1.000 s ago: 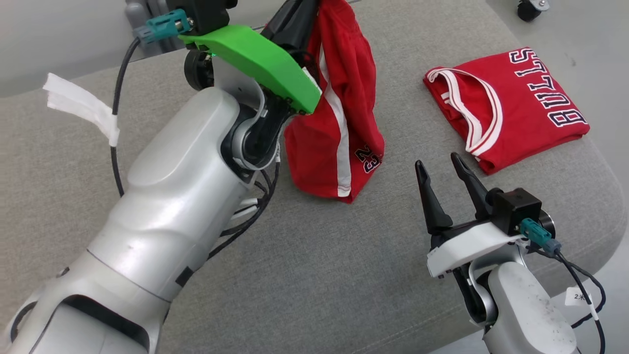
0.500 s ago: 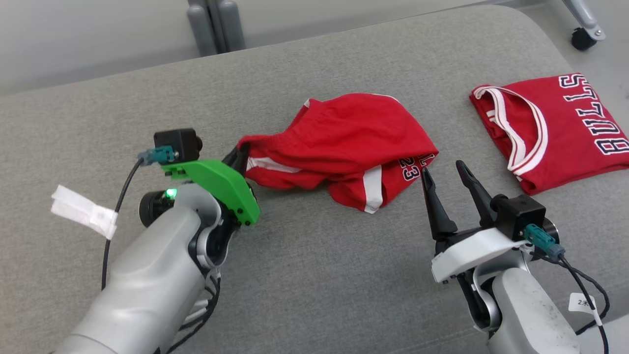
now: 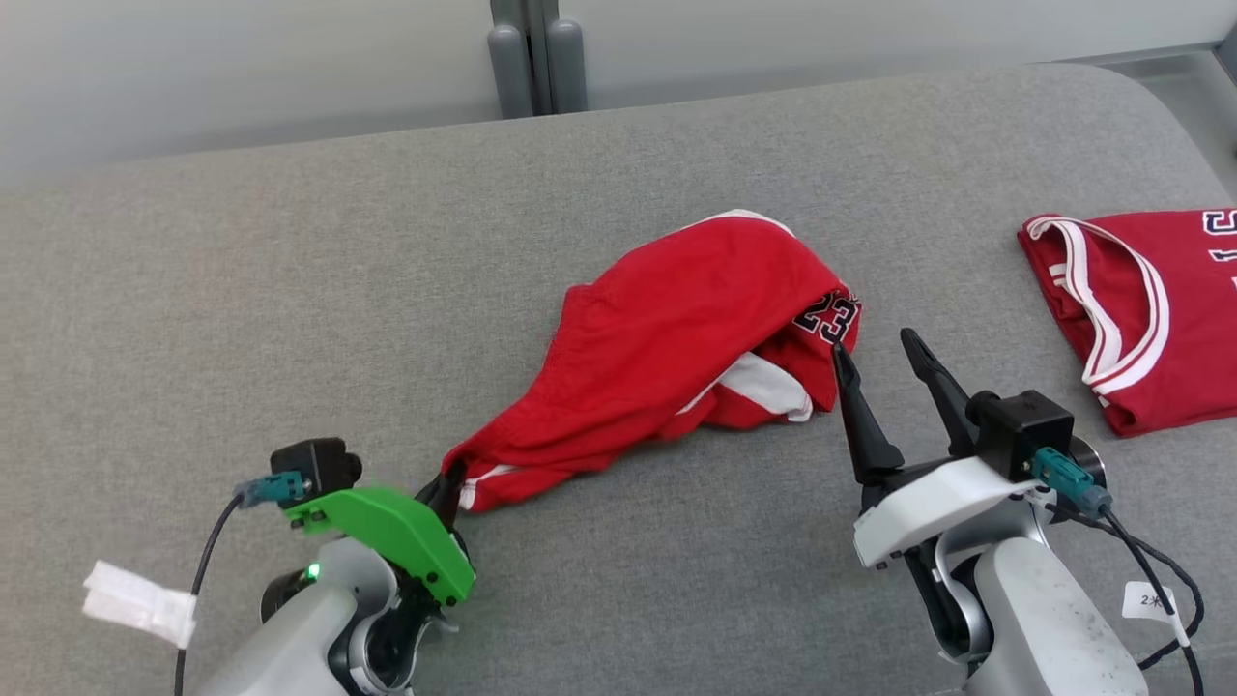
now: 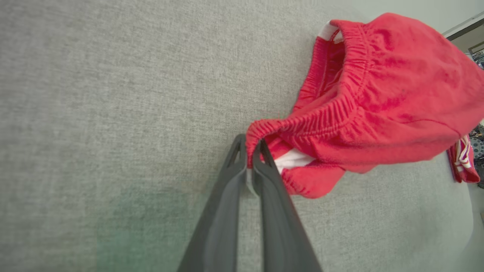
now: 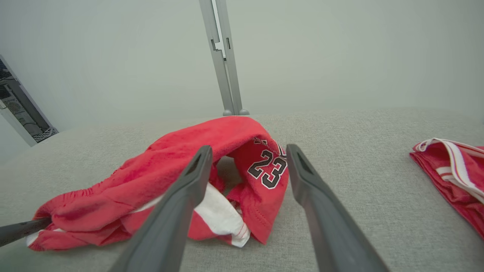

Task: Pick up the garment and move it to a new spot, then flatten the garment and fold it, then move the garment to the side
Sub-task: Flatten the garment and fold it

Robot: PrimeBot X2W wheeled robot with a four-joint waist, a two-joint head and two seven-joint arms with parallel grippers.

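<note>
We note the garment heaped in the middle of the table. One end stretches toward the near left, where the left gripper has its jaws pinched on the waistband. Right gripper sits just right of the heap, jaws apart. Folded jersey lies well to the right. Upright post stands behind the table's far edge.

You can read "23" in dark, white-edged numerals on the red shorts, right of centre in the head view. At the right edge, the folded jersey carries lettering cut off by the frame. The white tag at lower right begins "2", the rest illegible
</note>
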